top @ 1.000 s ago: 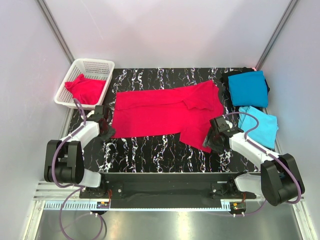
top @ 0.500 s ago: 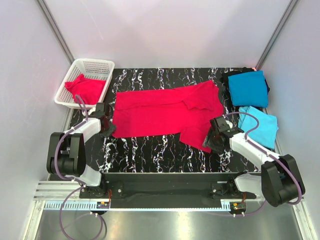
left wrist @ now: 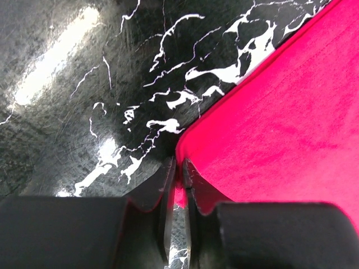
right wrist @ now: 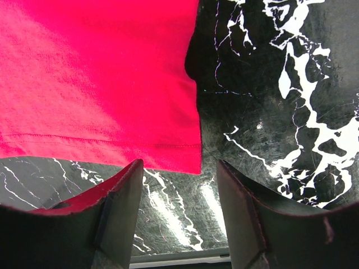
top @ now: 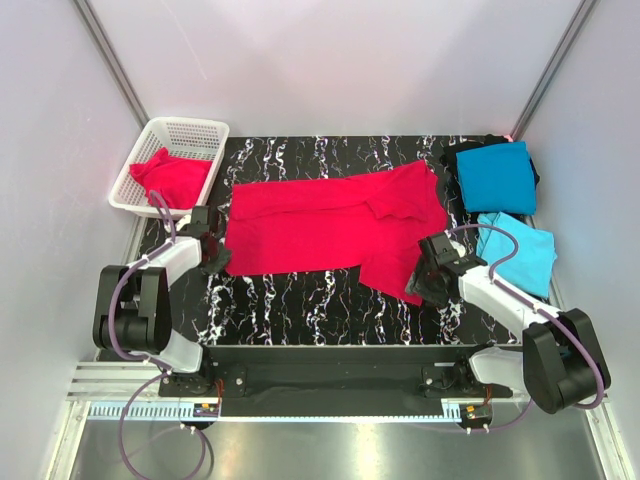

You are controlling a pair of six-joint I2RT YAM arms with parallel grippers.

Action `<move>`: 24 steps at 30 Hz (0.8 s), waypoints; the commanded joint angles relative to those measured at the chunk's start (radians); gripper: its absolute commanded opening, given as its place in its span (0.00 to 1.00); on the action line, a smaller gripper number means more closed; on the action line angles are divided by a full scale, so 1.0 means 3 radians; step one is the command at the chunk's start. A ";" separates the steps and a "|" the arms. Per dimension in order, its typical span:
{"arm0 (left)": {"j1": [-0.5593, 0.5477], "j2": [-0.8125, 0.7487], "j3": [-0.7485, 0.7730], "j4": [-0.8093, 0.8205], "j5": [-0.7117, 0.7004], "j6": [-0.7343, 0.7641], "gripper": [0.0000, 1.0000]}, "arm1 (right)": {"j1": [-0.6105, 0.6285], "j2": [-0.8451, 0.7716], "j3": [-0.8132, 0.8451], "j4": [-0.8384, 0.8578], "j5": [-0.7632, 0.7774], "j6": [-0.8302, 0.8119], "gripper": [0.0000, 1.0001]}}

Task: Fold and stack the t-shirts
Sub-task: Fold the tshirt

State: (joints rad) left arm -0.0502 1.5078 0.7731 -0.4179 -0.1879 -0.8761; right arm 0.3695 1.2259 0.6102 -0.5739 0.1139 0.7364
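From above, the left pincer (top: 217, 262) sits at the near-left corner of the spread red t-shirt (top: 320, 222), which stretches away from it to the right across the black marbled table (top: 320, 305); its jaws are too small here to judge. Beyond this pincer and to its left stands the white mesh basket (top: 190, 125), with a crumpled red t-shirt (top: 172, 178) inside. The right pincer (top: 422, 288) rests at the near-right tip of the spread shirt; just to its right lies a folded sky-blue t-shirt (top: 520, 252), and further beyond that a folded teal-blue t-shirt (top: 497, 175).

In the left wrist view, the left pincer (left wrist: 179, 168) has its two fingers (left wrist: 165, 185) pressed together with a sliver of red cloth nipped between them; it is clamped on the corner of the spread red t-shirt (left wrist: 280, 112), which fans out ahead of it and to the right; bare table (left wrist: 84, 84) lies ahead and to the left.

In the right wrist view, the right pincer (right wrist: 179, 168) stands with its fingers (right wrist: 120, 204) wide apart and nothing between the pads; the hemmed corner of the spread red t-shirt (right wrist: 95, 73) lies flat just ahead of the gap, filling the space ahead and to the left; the table (right wrist: 280, 84) shows ahead to the right and under the fingertips.
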 commanded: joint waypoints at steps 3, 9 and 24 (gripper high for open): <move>-0.0001 -0.0102 -0.0066 -0.0141 0.0013 0.0011 0.04 | 0.0072 0.0035 0.0047 -0.0050 0.0152 0.0092 0.63; -0.0002 -0.0087 -0.0051 -0.0141 0.0028 0.0016 0.00 | 0.0103 0.0280 0.0057 0.0000 0.0280 0.0163 0.53; -0.0002 -0.0137 -0.0025 -0.0177 0.0059 0.0031 0.00 | 0.0128 0.0480 0.0246 -0.0060 0.0397 0.0199 0.00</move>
State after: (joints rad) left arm -0.0505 1.4975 0.7685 -0.4309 -0.1791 -0.8745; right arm 0.3950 1.3674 0.6720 -0.5617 0.1837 0.7822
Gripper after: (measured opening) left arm 0.020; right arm 0.021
